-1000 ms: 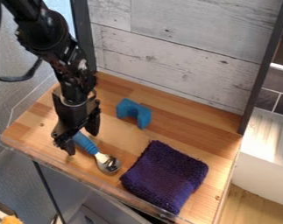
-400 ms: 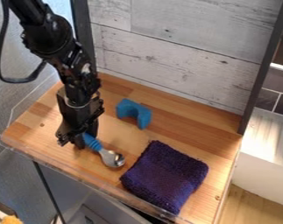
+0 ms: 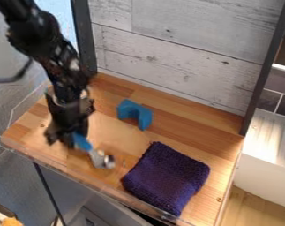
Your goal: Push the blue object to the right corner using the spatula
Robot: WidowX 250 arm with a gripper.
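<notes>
Leftward in view now, the gripper (image 3: 65, 140) holds the blue-handled spoon (image 3: 81, 142) clamped. The blue arch (image 3: 135, 114) is unmoved; all the pushing remains.

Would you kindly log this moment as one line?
end effector: holding spoon by handle | blue arch: untouched | purple cloth: on table

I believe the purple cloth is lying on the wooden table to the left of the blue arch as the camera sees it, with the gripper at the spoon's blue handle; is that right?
Not quite: in the camera view, the purple cloth lies to the right of and below the blue arch. The rest stands.
</notes>
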